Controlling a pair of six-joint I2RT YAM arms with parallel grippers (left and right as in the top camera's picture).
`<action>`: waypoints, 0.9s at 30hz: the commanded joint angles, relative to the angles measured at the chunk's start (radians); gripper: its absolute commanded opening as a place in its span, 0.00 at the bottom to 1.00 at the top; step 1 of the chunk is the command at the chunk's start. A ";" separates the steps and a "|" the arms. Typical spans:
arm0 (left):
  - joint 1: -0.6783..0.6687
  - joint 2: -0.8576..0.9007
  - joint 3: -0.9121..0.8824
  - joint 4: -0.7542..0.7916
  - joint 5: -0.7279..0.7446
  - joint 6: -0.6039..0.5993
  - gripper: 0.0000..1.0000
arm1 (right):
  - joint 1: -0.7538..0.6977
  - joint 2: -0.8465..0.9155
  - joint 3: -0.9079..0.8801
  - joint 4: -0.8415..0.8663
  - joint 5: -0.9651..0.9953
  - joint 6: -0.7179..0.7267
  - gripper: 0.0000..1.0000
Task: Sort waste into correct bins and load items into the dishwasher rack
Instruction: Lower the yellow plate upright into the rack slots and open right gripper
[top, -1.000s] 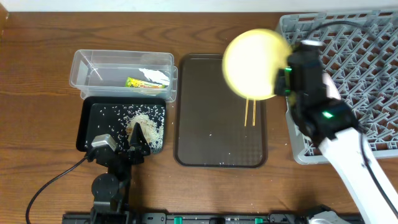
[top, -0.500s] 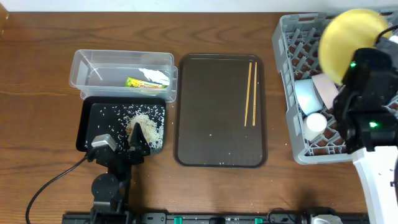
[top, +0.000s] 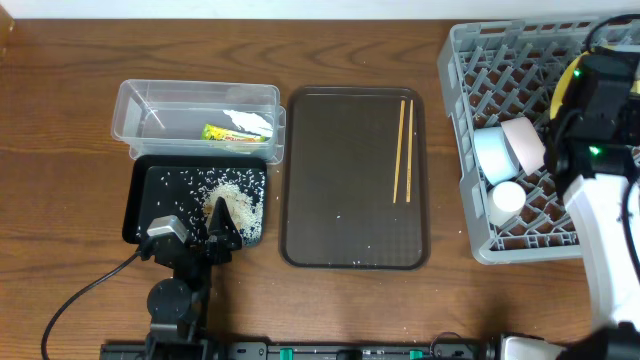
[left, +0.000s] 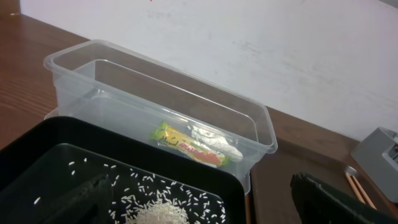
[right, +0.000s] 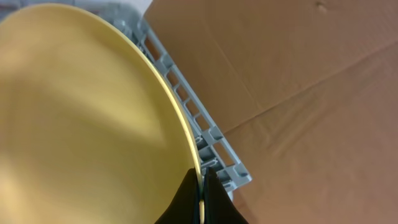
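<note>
Left claw (left: 205, 211) hung spread wide and empty over the black tray (top: 140, 200), where the rice grains (top: 235, 200) lay. Just behind, the clear tub (top: 130, 105) held the wrapper (top: 235, 132), so the waste looked sorted. On the brown serving tray (top: 340, 200) the chopsticks (top: 404, 150) lay, not yet loaded. The light-blue bowl (top: 492, 152) and the white bowl (top: 506, 200) sat in the rack (top: 480, 60). The right claw (right: 202, 199), pinched shut on the yellow plate (right: 81, 112) at its rim, held it over the rack. The table (top: 60, 60) was brown wood, with a white wall (left: 249, 37) behind.
</note>
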 joint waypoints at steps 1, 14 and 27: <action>0.007 -0.006 -0.032 -0.016 -0.002 -0.009 0.94 | -0.007 0.061 0.006 0.053 0.124 -0.123 0.01; 0.007 -0.006 -0.032 -0.016 -0.002 -0.009 0.94 | 0.011 0.155 0.006 0.000 0.014 -0.158 0.02; 0.007 -0.006 -0.032 -0.016 -0.002 -0.009 0.94 | 0.309 0.073 0.008 -0.163 -0.154 0.105 0.79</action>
